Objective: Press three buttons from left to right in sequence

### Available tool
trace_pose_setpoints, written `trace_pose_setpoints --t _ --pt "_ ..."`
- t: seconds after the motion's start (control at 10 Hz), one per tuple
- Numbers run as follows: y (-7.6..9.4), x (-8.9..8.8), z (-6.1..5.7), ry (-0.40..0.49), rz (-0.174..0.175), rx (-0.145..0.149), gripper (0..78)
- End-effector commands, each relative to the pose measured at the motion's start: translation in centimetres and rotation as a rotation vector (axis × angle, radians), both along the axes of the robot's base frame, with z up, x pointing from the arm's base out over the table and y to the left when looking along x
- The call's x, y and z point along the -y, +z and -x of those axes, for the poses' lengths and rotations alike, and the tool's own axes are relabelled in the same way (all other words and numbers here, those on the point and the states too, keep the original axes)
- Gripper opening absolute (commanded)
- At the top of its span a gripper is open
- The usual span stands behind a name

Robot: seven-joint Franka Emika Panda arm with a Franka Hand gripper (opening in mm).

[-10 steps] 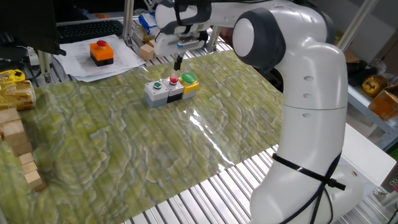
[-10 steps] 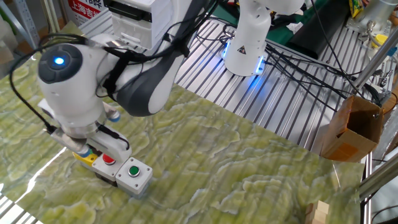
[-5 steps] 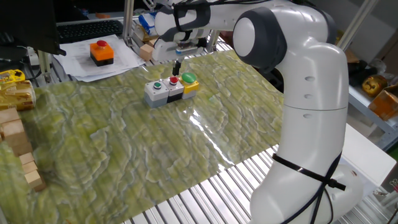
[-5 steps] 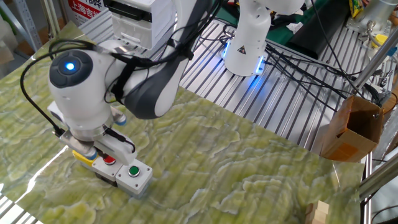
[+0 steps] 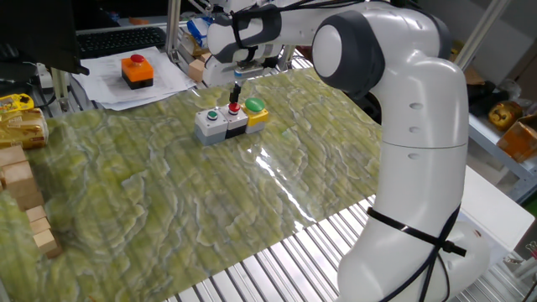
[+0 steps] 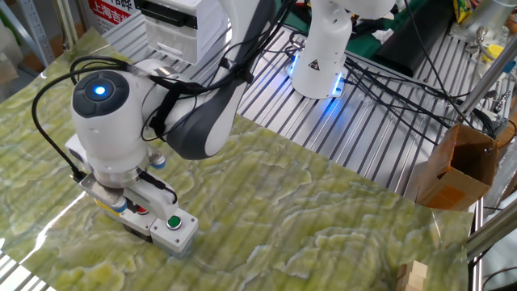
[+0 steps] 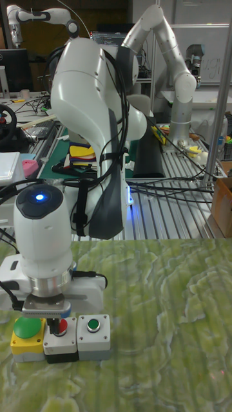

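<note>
I'm hovering the gripper [image 5: 237, 85] over the joined three-button row [image 5: 231, 120], sitting mid-mat on the green marbled mat [image 5: 168, 193]. Left to right from my side: grey box with small green button [image 5: 213, 116], black box with red button [image 7: 59, 328], yellow box with green dome [image 5: 254, 106]. The tip is lining up on the red one, so I judge the middle press is in hand. Next: pressing straight down, lifting, shifting to the dome. Jaw state: shut, closed fingertips showing just above the red button.
</note>
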State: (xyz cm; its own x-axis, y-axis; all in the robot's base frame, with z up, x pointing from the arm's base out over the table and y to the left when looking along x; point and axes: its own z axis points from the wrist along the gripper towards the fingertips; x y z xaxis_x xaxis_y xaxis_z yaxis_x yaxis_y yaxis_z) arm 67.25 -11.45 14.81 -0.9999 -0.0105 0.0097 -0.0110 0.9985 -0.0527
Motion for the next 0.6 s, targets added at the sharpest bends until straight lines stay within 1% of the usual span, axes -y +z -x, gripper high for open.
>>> trace_pose_setpoints --t 0.1,0.2,0.3,0.4,0.5,0.6 --pt "-3.7 -0.6 1.5 -0.011 -0.006 0.008 0.0" --pt "-2.6 -0.5 1.6 -0.014 -0.006 -0.004 0.0" --pt "-1.9 -0.4 1.7 -0.017 -0.006 -0.008 0.0" --pt "0.1 -0.4 1.7 -0.031 -0.006 -0.020 0.0" --pt "1.4 -0.6 1.7 -0.038 -0.005 -0.031 0.0" --pt "3.2 -0.8 1.6 -0.044 -0.004 -0.047 0.0"
